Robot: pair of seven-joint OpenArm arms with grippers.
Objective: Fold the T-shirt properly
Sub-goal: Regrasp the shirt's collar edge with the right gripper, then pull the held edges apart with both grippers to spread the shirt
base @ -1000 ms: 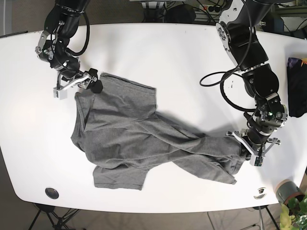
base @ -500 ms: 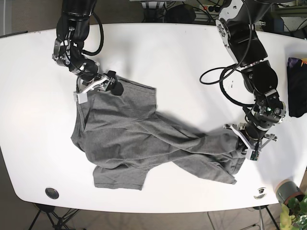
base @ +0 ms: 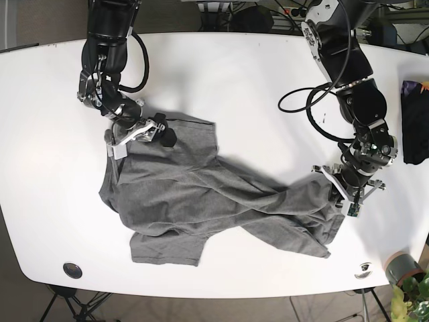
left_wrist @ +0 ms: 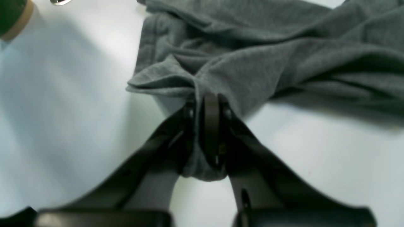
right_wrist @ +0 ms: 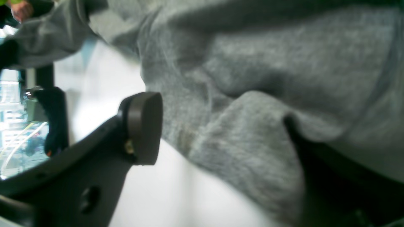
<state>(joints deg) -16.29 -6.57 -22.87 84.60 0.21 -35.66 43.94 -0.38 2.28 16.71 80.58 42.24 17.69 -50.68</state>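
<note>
A grey T-shirt (base: 181,194) lies crumpled on the white table (base: 234,80), stretched from upper left to lower right. My left gripper (base: 343,191) is at its lower right end. In the left wrist view the left gripper (left_wrist: 210,126) is shut on a pinched fold of the T-shirt (left_wrist: 252,63). My right gripper (base: 142,134) is at the shirt's upper left edge. In the right wrist view the right gripper (right_wrist: 217,129) is open, with the T-shirt (right_wrist: 252,78) lying between its jaws; one pad (right_wrist: 143,126) shows and the other finger is partly under the cloth.
A dark folded cloth (base: 415,121) lies at the table's right edge. A grey cup (base: 402,268) and a plant stand at the bottom right. A black round disc (base: 72,270) sits near the front left edge, and a small metal disc (base: 364,267) near the front right.
My right gripper has moved right and a little down onto the shirt's upper left edge. My left gripper has shifted slightly up and left with the cloth in it.
</note>
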